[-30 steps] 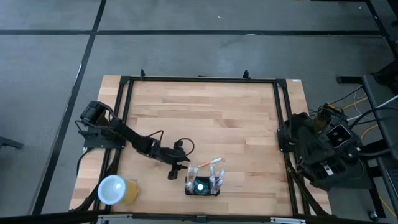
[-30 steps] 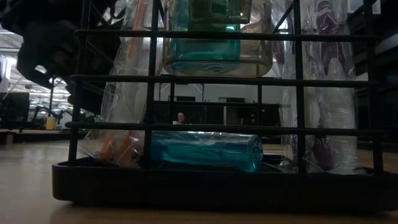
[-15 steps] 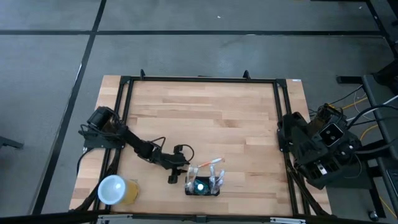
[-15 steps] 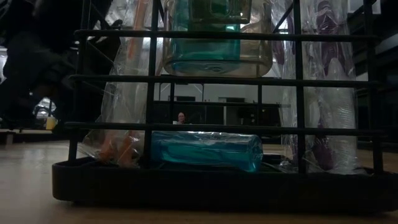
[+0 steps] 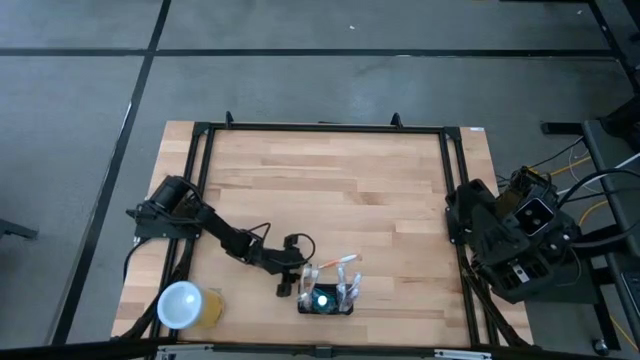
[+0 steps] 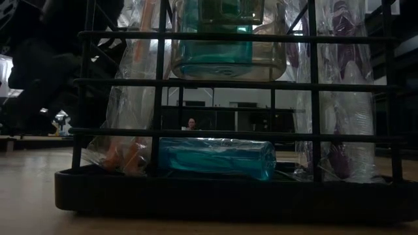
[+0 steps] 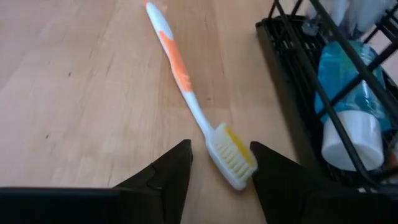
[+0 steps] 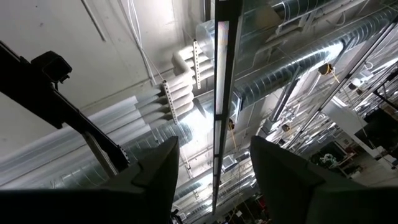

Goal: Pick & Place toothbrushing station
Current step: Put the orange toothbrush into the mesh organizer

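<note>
Orange-and-white toothbrush (image 7: 194,102) lying flat on the wooden table (image 5: 330,190) is what the left gripper (image 7: 221,171) is lined up on right now, fingers spread with the bristle head sitting in the gap between them. In the wrist view the brush head lies closer to one finger than the other, so I'd nudge sideways to centre it before closing, otherwise it probably gets pushed and skids instead of gripped.

The toothbrushing station (image 5: 325,301), the black wire holder box, sits near the table's front edge, just beside the brush head. It already has a teal bottle (image 6: 215,157) lying in it plus wrapped items standing up. Because the rack wall is so near, I'd keep the finger on that side from catching the wires on the way down.

My guess is grabbing on the neck just behind the bristles beats pinching the bristles themselves, since they're squishy and the brush could twist. Go low, since it's flat on the wood.

Right gripper (image 8: 214,180) is parked off the table's right side pointing at the ceiling, fingers apart. Yellow cup (image 5: 186,305) at the front left corner is well out of the way.
</note>
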